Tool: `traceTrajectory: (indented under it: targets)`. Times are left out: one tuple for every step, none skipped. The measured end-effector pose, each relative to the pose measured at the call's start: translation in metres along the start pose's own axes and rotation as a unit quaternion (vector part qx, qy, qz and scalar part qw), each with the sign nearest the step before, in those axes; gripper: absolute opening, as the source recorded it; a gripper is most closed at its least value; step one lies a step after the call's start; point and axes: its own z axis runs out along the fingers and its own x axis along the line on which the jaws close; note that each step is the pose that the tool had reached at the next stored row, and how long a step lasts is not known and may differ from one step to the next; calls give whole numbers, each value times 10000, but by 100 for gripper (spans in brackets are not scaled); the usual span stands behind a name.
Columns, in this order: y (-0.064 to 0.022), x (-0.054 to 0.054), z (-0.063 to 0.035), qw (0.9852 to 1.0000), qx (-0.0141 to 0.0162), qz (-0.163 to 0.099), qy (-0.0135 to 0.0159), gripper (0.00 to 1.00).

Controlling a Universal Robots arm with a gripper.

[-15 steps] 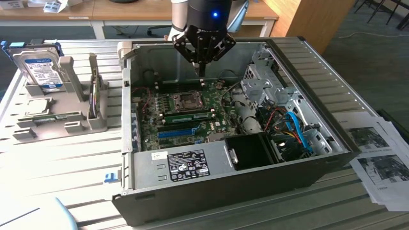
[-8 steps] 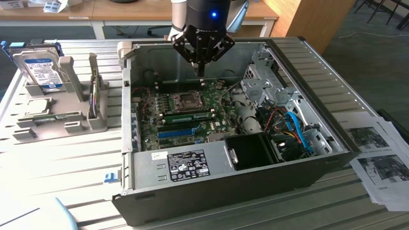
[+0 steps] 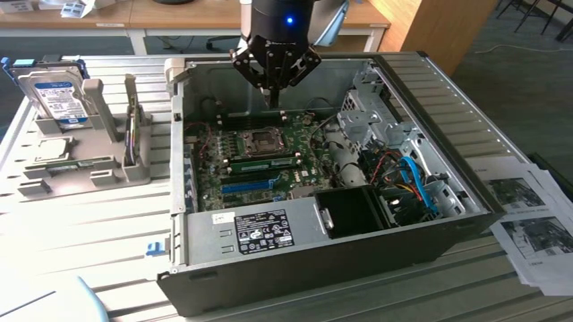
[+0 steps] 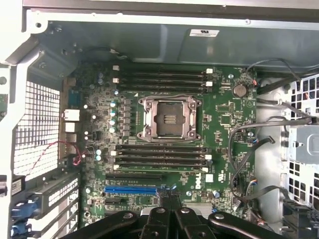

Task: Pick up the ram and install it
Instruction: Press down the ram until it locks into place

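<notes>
The black gripper [image 3: 274, 100] is seen with jaws closed above the green motherboard [image 3: 259, 164] inside the open grey computer case [image 3: 340, 268]. A thin green ram strip [image 3: 266, 162] is seated beside the square processor socket [image 3: 264, 140].

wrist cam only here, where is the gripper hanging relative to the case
Observer: The gripper hangs shut above the open case, over the motherboard.
Operator: anything outside the case
Observer: A grey holder sits at the exterior view's left of the case, with a hard drive standing upright in it.
Operator: and the other side
Observer: Printed papers lie at the exterior view's right of the case.
</notes>
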Motion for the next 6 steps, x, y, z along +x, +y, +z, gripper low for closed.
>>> traceTrajectory:
  targets:
    - [0, 0, 0, 10000, 0, 0, 0, 9]
    - [0, 0, 0, 10000, 0, 0, 0, 9]
    - [0, 0, 0, 10000, 0, 0, 0, 9]
    - [0, 0, 0, 10000, 0, 0, 0, 9]
    - [0, 0, 0, 10000, 0, 0, 0, 9]
    - [0, 0, 0, 10000, 0, 0, 0, 9]
